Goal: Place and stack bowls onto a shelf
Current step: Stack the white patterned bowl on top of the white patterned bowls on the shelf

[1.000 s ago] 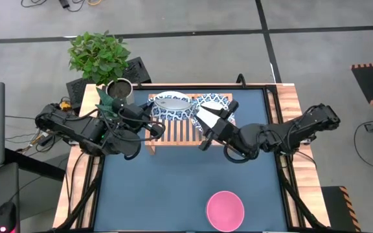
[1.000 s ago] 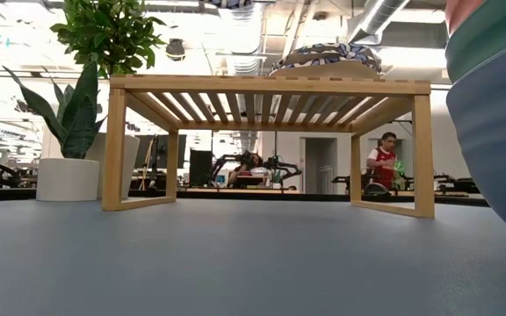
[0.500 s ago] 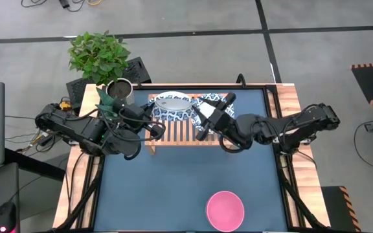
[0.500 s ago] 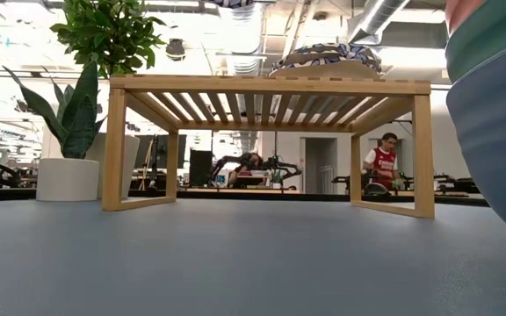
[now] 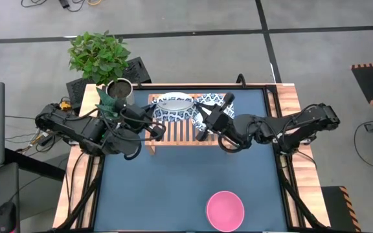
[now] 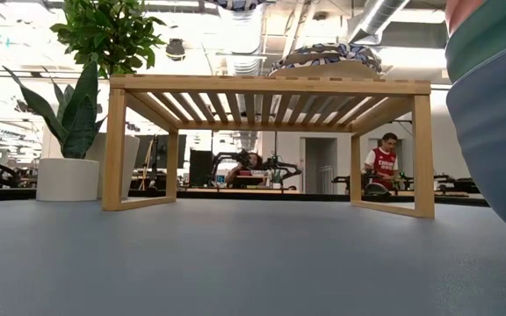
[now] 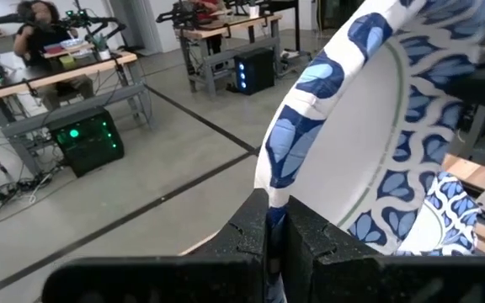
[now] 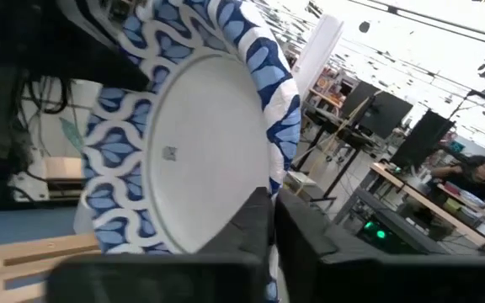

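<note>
A white bowl with a blue patterned rim [image 5: 172, 105] hangs tilted above the left half of the light-wood shelf [image 5: 181, 133]. Both grippers are shut on it. My left gripper [image 5: 154, 120] is at its left side and my right gripper [image 5: 203, 119] at its right side. In the low view only its bottom [image 6: 235, 3] shows at the top edge. A second patterned bowl [image 5: 211, 99] sits on the shelf's right half [image 6: 323, 58], partly hidden by my right gripper. My left gripper pinches the bowl's rim [image 7: 276, 181] between its two fingers [image 7: 247, 231], coming about level from the table's left. The bowl is lifted clear of the shelf and tilted. My right gripper pinches the opposite rim [image 8: 283, 168] between its two fingers [image 8: 251, 220], coming level from the table's right. The bowl's underside with its foot ring [image 8: 196, 160] faces this wrist's camera.
A pink bowl [image 5: 225, 210] tops a stack near the table's front edge; in the low view the green and blue bowls [image 6: 499, 114] under it fill the right side. A metal plant pot [image 5: 118, 89] stands at the far left corner.
My right gripper has moved a little toward the table's back and has shut on the lifted bowl's right rim. The lifted bowl has stayed in place.
</note>
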